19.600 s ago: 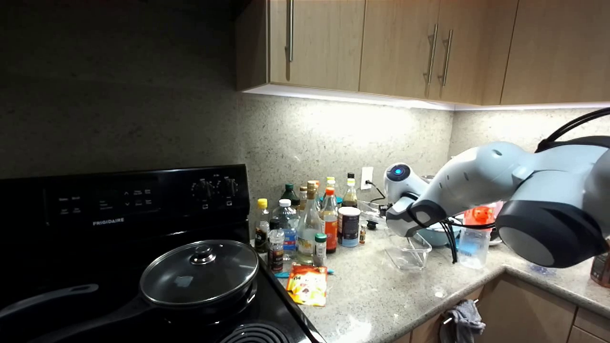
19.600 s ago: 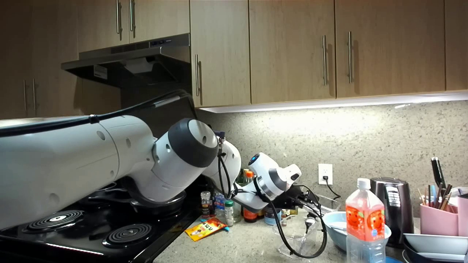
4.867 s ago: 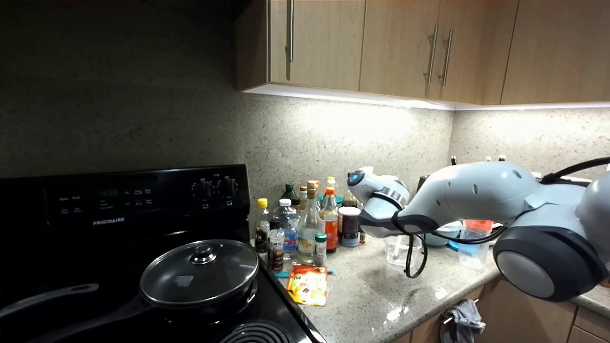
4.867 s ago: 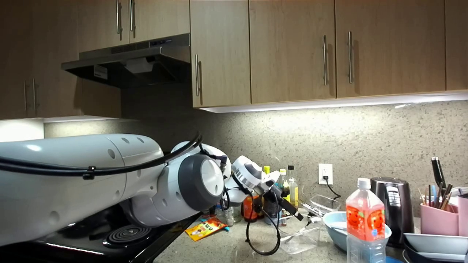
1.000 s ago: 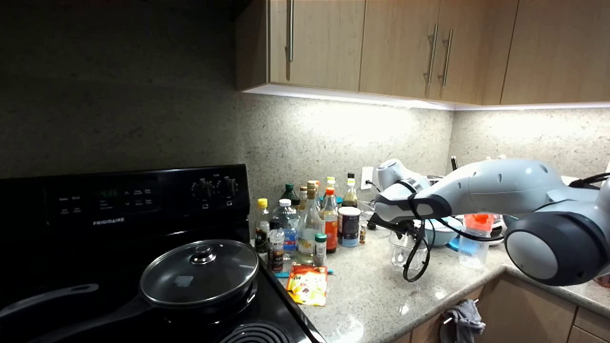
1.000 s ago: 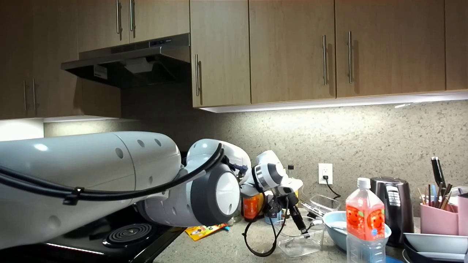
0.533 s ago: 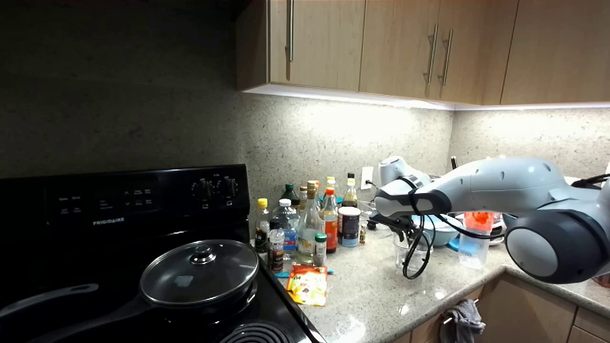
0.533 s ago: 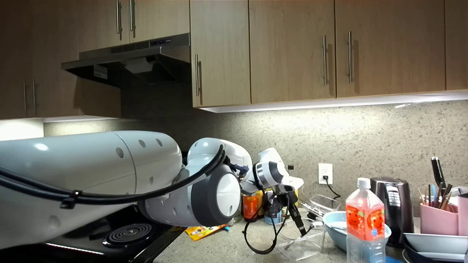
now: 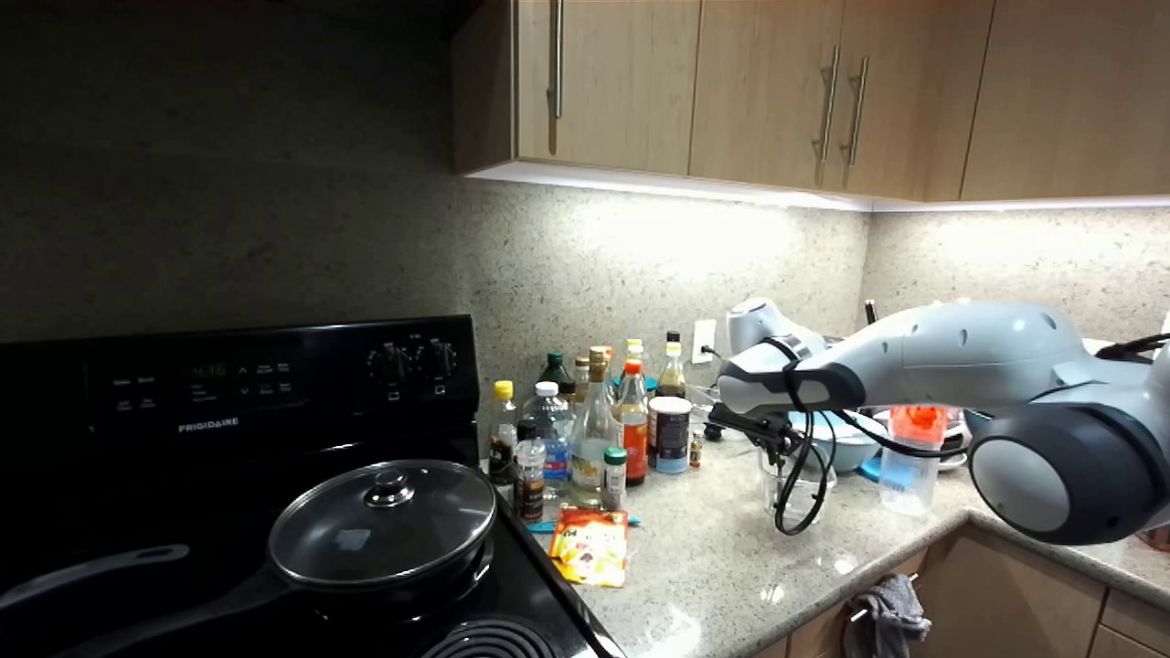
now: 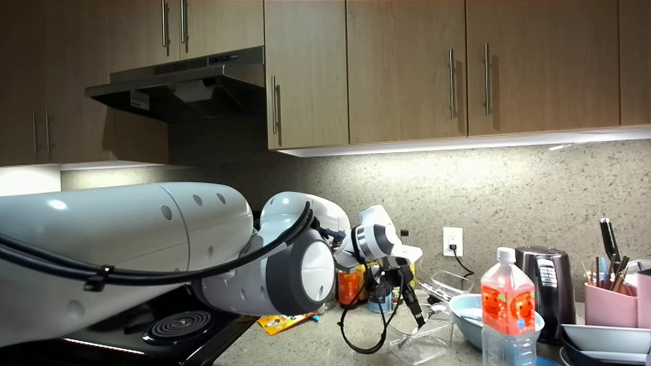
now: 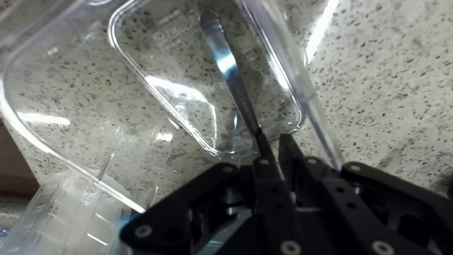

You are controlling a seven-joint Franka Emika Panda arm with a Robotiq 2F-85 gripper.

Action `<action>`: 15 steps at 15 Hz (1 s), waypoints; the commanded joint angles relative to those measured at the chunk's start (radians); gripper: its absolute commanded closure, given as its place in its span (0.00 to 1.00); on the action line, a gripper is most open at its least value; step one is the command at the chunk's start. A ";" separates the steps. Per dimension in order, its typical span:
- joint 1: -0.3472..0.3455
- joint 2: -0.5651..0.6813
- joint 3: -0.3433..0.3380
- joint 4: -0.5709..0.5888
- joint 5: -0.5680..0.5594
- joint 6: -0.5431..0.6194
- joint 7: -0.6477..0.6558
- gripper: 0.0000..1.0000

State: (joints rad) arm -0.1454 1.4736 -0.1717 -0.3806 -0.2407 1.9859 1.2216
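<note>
My gripper (image 11: 272, 134) has come down; its 2 fingers stand nearly together at the metal spoon (image 11: 226, 63), whether clamped I can't tell; its handle lies ahead, inside the clear plastic container (image 11: 296, 71).

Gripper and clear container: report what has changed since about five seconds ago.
The gripper has come lower and points more steeply down; its jaws now stand close together at the metal utensil reaching into the clear container. I cannot tell whether they grip it. The container appears to have shifted slightly rightward in both exterior views. The blue bowl, orange packet and lidded pan have stayed put.
</note>
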 commanded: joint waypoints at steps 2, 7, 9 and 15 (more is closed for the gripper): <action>0.000 0.000 -0.001 0.000 0.000 0.000 0.000 0.47; -0.012 -0.005 0.027 -0.014 0.024 0.000 -0.030 0.28; -0.030 -0.012 0.061 -0.028 0.049 -0.005 -0.058 0.15; -0.090 -0.020 0.144 -0.044 0.095 -0.043 -0.079 0.29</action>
State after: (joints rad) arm -0.2094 1.4740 -0.0614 -0.3853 -0.1809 1.9649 1.1763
